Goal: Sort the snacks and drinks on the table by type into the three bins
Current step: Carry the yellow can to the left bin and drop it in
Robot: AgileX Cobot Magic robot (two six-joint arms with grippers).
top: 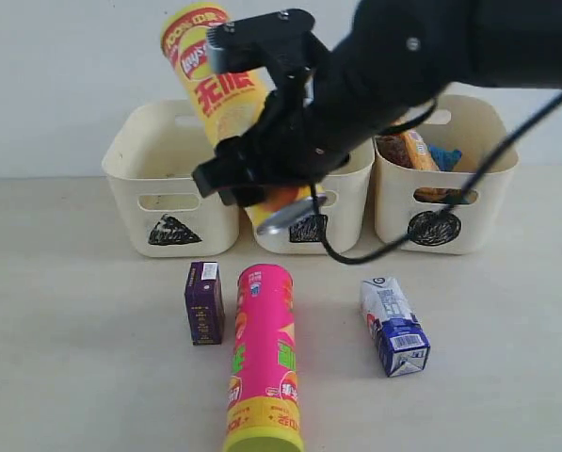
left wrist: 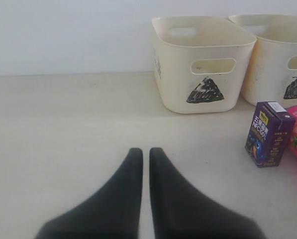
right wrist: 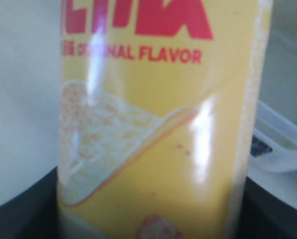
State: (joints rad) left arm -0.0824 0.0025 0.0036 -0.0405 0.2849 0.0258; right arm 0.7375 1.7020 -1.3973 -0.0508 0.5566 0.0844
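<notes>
On the pale surface (top: 73, 377), the three bins stood in a row at the back. The circle bin (top: 492, 179) already held the orange foil bag (top: 414, 149) and the blue foil bag (top: 443, 155). Nothing showed in the triangle bin (top: 135, 155).

The yellow chip tube (top: 215, 85) hung tilted above the square bin (top: 351, 202), clamped in the right pincer (top: 257, 118).

Unsorted in front lay the pink chip tube (top: 262, 358), between the white-and-blue carton (top: 393, 325) and the purple carton (top: 204, 301).

The left pincer (left wrist: 145, 154) was together and empty. By my judgement, two items of six were binned.
</notes>
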